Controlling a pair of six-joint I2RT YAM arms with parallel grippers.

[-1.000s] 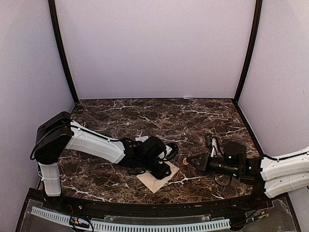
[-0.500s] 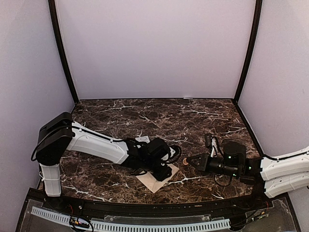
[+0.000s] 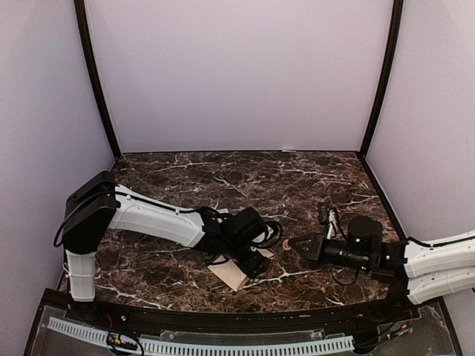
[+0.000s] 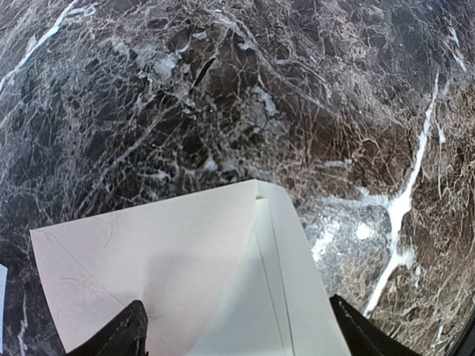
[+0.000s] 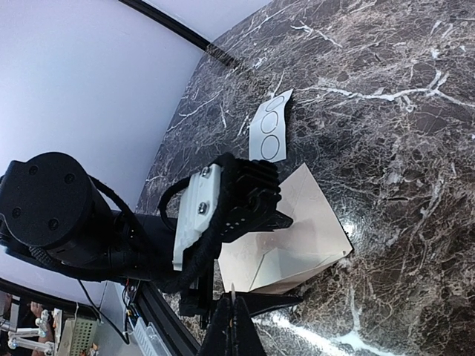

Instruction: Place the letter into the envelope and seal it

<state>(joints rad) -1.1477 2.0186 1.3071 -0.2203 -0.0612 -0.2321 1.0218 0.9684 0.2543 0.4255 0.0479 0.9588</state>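
Top view: the left gripper (image 3: 257,263) hangs over the envelope (image 3: 231,276), which lies by the worktop's (image 3: 297,178) near edge, about midway along. The right gripper (image 3: 291,245) sits just beside it, apart.

Left wrist: the 2 fingers (image 4: 122,334) are spread wide, released — the envelope lies flat beneath, flap apparently folded down. No letter shows, so sealing seems the step in hand; the next move calls for pressing along the flap.

Right wrist: that gripper is clenched on a small round orange sticker. A card printed with circles (image 5: 269,127) lies beyond the envelope, apart from it — only the left arm (image 5: 56,200) overhangs the paper.

The envelope (image 5: 304,222) is pinkish-tan, the table (image 3: 312,174) dark brown marble veined white, the card (image 5: 269,127) white with black circles.
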